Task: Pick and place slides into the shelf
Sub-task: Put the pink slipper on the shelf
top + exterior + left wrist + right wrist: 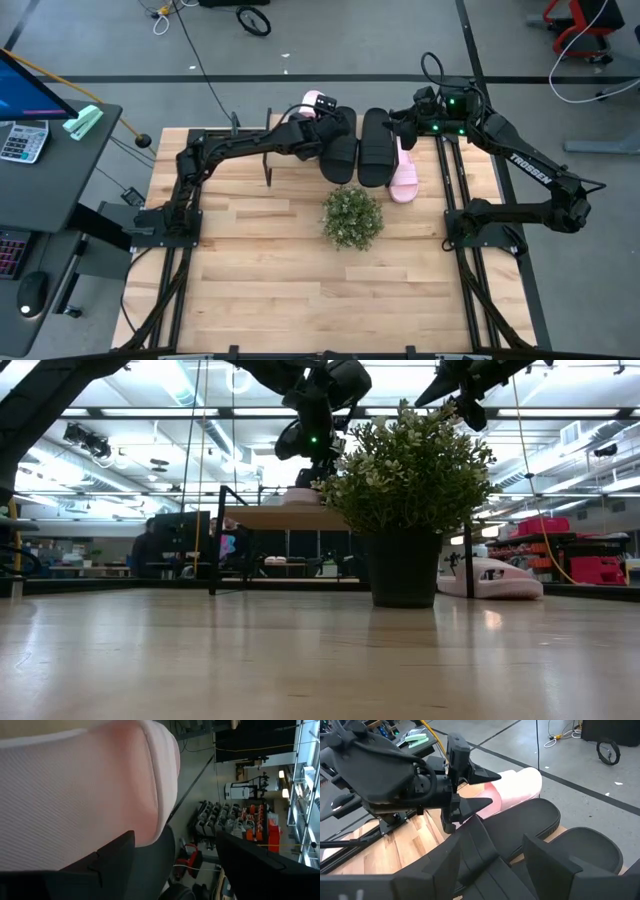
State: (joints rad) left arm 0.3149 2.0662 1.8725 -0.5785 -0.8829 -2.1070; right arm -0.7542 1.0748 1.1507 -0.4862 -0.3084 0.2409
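A pale pink slide (316, 100) (520, 782) lies at the table's far edge, beside two black slides (340, 155) (375, 150) that lie side by side. My left gripper (487, 789) is open, its fingers above that pink slide's end (75, 785). The shelf (285, 517) shows in the low view with its wood top on thin black legs. A second pink slide (404, 178) (490, 580) rests sole down on the table to the right of the black ones. My right gripper (500, 870) hangs open above the black slides (525, 822), holding nothing. My left gripper comes at the pink slide's end (502, 785) nearly level from the table's left side, both fingers (482, 774) above it. Whether either finger touches the slide, I cannot tell.
A potted green plant (352, 217) (405, 480) stands mid-table, just in front of the slides. The slatted wooden tabletop (300, 290) stretches toward the near edge. A desk with a calculator (20, 140) stands off the table's left side.
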